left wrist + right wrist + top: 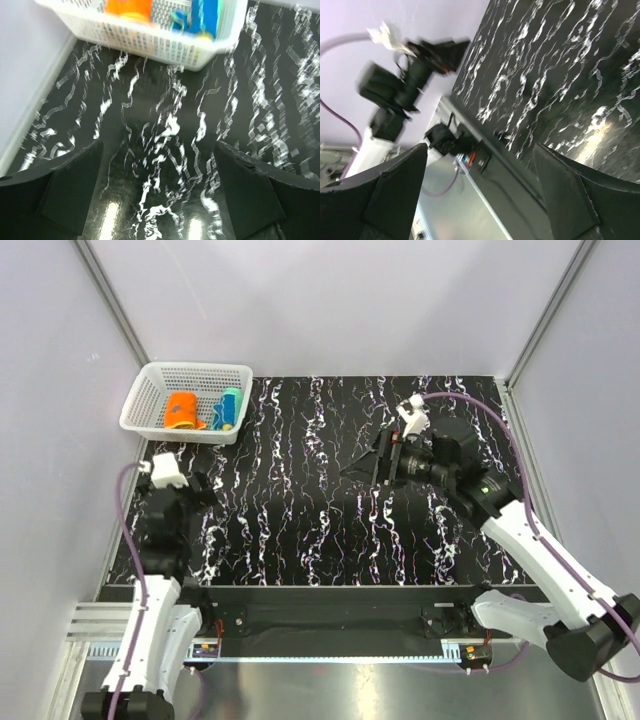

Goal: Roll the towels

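The orange towel (pixel 182 410) lies rolled in the white mesh basket (pixel 148 400) at the far left. The yellow and teal-blue towel (pixel 230 408) lies rolled beside it in the same basket. In the left wrist view the orange towel (pixel 127 7) and the teal towel (pixel 205 15) show at the top, blurred. My left gripper (pixel 203 483) is open and empty over the table, a short way in front of the basket (pixel 150 47). My right gripper (pixel 372 462) is open and empty above the table's middle right, pointing left; no towel shows in its view.
The black marbled table (pixel 320 530) is walled by pale panels at left, back and right. The basket stands in the far left corner. The right wrist view shows the left arm (pixel 400 85) and the table's near edge (pixel 485 150).
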Action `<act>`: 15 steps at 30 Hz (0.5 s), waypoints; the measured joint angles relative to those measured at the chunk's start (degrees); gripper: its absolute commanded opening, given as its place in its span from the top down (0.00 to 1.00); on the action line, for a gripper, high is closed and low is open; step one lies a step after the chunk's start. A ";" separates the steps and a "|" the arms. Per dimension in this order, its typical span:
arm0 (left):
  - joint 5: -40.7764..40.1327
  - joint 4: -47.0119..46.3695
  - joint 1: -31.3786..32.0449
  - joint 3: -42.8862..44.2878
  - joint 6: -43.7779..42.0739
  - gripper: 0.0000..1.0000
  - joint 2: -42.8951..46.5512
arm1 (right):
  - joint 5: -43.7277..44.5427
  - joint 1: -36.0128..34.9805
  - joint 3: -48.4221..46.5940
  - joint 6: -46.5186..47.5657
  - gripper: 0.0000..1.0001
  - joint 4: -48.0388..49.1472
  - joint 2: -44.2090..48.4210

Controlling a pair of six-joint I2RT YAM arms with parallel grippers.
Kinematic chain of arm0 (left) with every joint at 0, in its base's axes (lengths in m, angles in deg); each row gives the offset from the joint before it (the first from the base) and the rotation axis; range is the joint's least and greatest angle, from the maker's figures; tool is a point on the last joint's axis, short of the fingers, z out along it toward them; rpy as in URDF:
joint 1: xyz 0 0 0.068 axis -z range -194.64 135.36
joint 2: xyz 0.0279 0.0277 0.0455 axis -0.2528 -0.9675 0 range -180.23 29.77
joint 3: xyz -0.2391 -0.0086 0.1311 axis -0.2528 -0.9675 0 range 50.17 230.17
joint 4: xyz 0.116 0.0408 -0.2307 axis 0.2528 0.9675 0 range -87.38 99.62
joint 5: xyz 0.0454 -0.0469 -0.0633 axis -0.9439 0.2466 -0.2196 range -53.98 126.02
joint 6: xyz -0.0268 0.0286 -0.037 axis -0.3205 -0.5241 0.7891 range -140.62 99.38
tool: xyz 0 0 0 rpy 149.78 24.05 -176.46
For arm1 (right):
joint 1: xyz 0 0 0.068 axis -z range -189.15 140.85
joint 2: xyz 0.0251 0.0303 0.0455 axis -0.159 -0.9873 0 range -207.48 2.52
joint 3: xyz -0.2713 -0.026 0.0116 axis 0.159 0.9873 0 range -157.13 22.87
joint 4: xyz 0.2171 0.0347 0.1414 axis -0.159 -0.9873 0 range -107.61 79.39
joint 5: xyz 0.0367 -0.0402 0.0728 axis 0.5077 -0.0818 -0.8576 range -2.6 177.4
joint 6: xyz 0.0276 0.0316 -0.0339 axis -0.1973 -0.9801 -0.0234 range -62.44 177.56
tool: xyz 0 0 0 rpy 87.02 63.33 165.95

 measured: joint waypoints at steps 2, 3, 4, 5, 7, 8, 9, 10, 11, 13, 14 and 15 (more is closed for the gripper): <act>-0.42 -6.80 0.00 -8.50 -0.81 0.01 3.02 | 2.08 0.00 1.36 0.28 0.05 0.59 2.40; -0.66 -9.38 0.00 -11.69 -0.98 0.01 3.28 | 3.32 -0.02 2.64 0.48 0.04 0.94 3.91; -0.83 -11.61 0.00 -13.73 -1.14 0.01 3.23 | 3.76 0.00 3.15 0.50 0.04 1.05 4.46; -0.96 -14.64 0.00 -15.91 -1.18 0.01 2.16 | 4.33 0.00 3.98 0.55 0.04 1.33 5.14; -1.49 -19.30 -0.04 -17.77 -0.55 0.01 -1.42 | 4.92 -0.02 5.05 0.57 0.04 1.51 5.60; -1.86 -21.38 -0.11 -17.79 0.15 0.01 -3.78 | 5.22 0.00 5.46 0.55 0.04 1.53 5.57; -2.14 -23.80 -0.13 -17.81 0.63 0.01 -6.43 | 5.27 0.00 5.84 0.55 0.04 1.55 5.46; -2.49 -26.43 -0.13 -17.92 1.05 0.01 -8.63 | 5.35 0.00 6.16 0.52 0.04 1.57 5.33; -2.86 -30.10 -0.13 -18.29 1.55 0.01 -11.02 | 5.38 0.00 6.40 0.52 0.04 1.57 5.22; -3.69 -37.46 -0.24 -19.47 2.36 0.01 -15.87 | 5.38 0.00 6.62 0.55 0.04 1.64 5.07; -3.85 -39.76 -0.24 -19.61 2.40 0.01 -18.47 | 5.38 0.00 6.73 0.57 0.05 1.86 5.07; -3.87 -41.51 -0.24 -19.61 2.40 0.01 -21.05 | 5.40 0.00 6.80 0.61 0.05 2.03 5.07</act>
